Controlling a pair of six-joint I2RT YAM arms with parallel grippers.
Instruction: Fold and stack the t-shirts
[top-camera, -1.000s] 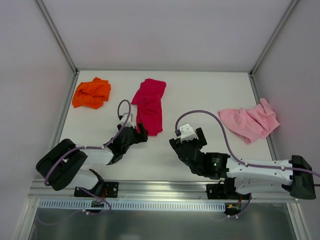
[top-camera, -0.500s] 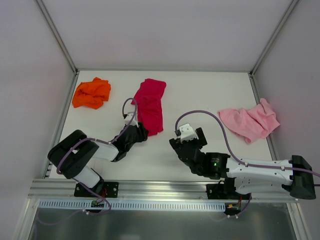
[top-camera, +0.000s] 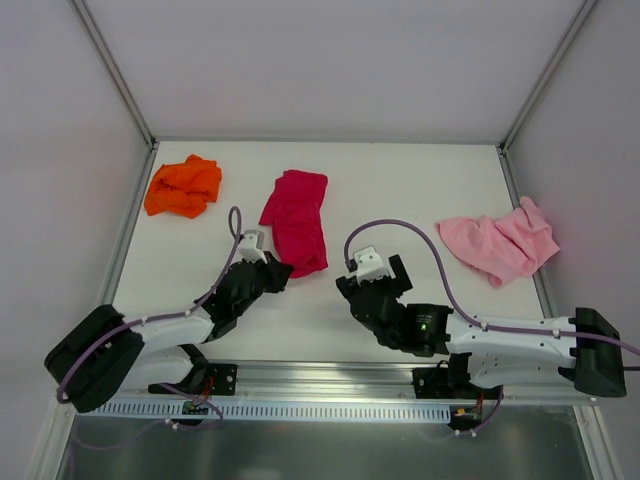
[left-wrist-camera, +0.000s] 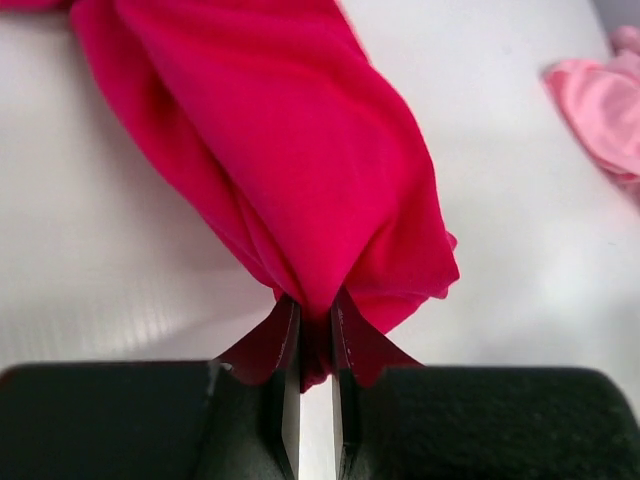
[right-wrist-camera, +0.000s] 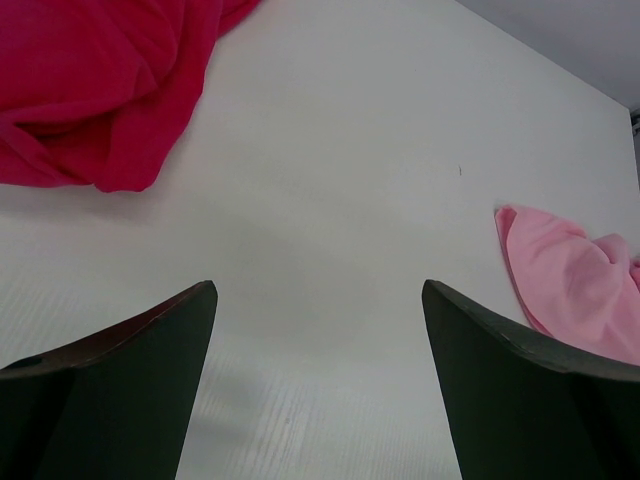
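Lab: white-walled enclosure (top-camera: 330, 70), aluminium frame (top-camera: 115, 72)

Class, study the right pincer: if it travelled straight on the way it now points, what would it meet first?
Probably bare table, between the crimson t-shirt and the pink t-shirt. The open right pincer lines up with neither, though depth is hard to judge.

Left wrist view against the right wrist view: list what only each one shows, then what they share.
Only the left wrist view: the left pincer shut on the near end of the red shirt, cloth bunched where it pinches. Only the right wrist view: the right pincer open over bare table, holding nothing. Both: the red shirt, the pink shirt off to the right, and the white table.
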